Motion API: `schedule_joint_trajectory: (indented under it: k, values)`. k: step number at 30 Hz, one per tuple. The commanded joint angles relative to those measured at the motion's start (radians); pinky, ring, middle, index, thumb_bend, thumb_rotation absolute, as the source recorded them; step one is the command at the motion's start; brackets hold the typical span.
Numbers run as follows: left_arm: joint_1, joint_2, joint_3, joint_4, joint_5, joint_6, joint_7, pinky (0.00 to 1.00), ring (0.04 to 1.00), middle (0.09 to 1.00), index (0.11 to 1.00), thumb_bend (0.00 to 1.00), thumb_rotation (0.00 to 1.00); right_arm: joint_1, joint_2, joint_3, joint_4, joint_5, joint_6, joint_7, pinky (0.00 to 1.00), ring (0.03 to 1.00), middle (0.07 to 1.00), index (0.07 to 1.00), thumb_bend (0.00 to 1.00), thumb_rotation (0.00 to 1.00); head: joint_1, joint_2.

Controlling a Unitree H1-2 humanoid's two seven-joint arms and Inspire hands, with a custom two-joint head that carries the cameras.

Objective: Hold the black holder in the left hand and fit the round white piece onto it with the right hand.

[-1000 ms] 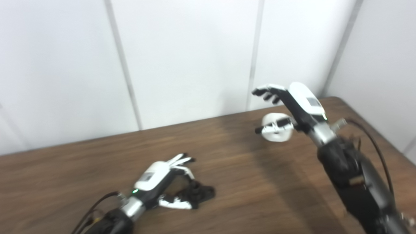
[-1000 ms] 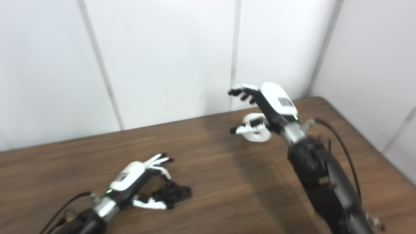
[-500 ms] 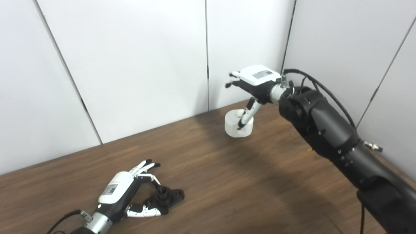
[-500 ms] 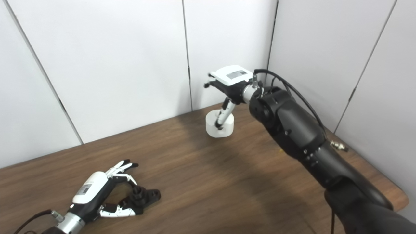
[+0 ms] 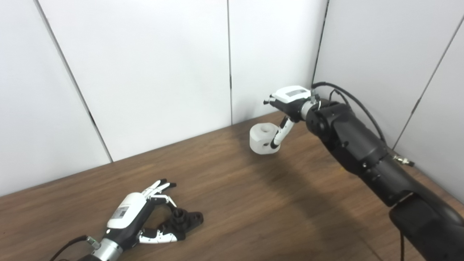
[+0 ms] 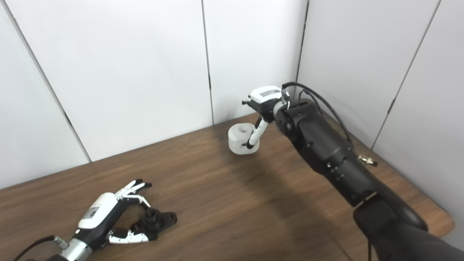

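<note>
Presently, two separate grasps in preparation — nothing joined yet.

Left hand (image 5: 136, 217): lying low on the desk (image 5: 253, 203) at about 7 o'clock in the view, fingers spread and curled around the black holder (image 5: 185, 221), thumb beneath it on the near side. Holder apparently resting on the desk surface, its raised stub pointing upward; closure loose, contact partial, so best rated as cupping rather than clamped. Probable reason for the pose: keeping the stub exposed and upright for the mating part.

Right hand (image 6: 262, 103): far out at about 1 o'clock, near the back corner of the desk, palm down, thumb laid against the right side wall of the round white piece (image 6: 242, 139). Other fingers largely hidden behind the hand body — firmness of the grip not determinable. Piece tilted slightly, central bore facing up; whether resting on the desk or just lifted, not determinable either.

Holder and white piece well apart, the white piece further back and to the right.

Judgement: pick-up stage, early in the task. Next requirement — firm closure on both parts, holder raised, then bore brought down over the stub. Risk: white piece slipping from a side-only grip during transfer.
</note>
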Motion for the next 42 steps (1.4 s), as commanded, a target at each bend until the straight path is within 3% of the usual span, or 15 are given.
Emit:
schedule_joint_trajectory:
  k: [1,4,11,19,29,42]
  values:
    - [0.105,0.073,-0.022,0.089,0.032,0.012,-0.028,0.94,0.978,0.916,0.485,0.52,0.08,-0.071,-0.008,-0.003,0.005,-0.012,0.008,-0.028,0.96,0.999,0.998,0.952,1.0,0.49,0.0,0.002]
    - [0.11,0.074,-0.024,0.083,0.03,0.012,-0.023,0.94,0.979,0.911,0.485,0.52,0.07,-0.075,0.009,0.007,0.026,-0.008,0.017,-0.033,0.98,1.0,0.993,0.947,1.0,0.46,0.002,0.006]
    - [0.108,0.072,-0.028,0.082,0.018,0.012,-0.027,0.94,0.979,0.908,0.485,0.52,0.08,-0.087,0.041,0.035,0.106,-0.002,-0.001,-0.084,0.9,0.993,0.981,0.934,1.0,0.4,0.013,0.009]
    - [0.111,0.072,-0.024,0.07,0.015,0.012,-0.042,0.94,0.986,0.916,0.485,0.52,0.08,-0.109,0.061,0.068,0.188,0.014,-0.021,-0.13,0.89,0.978,0.969,0.922,1.0,0.42,0.021,0.011]
    - [0.122,0.074,-0.01,0.052,0.012,0.012,-0.053,0.92,0.98,0.912,0.485,0.52,0.08,-0.129,0.057,0.106,0.244,0.03,-0.048,-0.162,0.94,0.967,0.955,0.903,1.0,0.39,0.026,0.018]
    - [0.133,0.08,0.0,0.035,0.024,0.013,-0.067,0.93,0.98,0.914,0.485,0.52,0.08,-0.123,0.038,0.112,0.258,0.044,-0.073,-0.212,0.87,0.921,0.918,0.856,1.0,0.35,0.025,0.032]
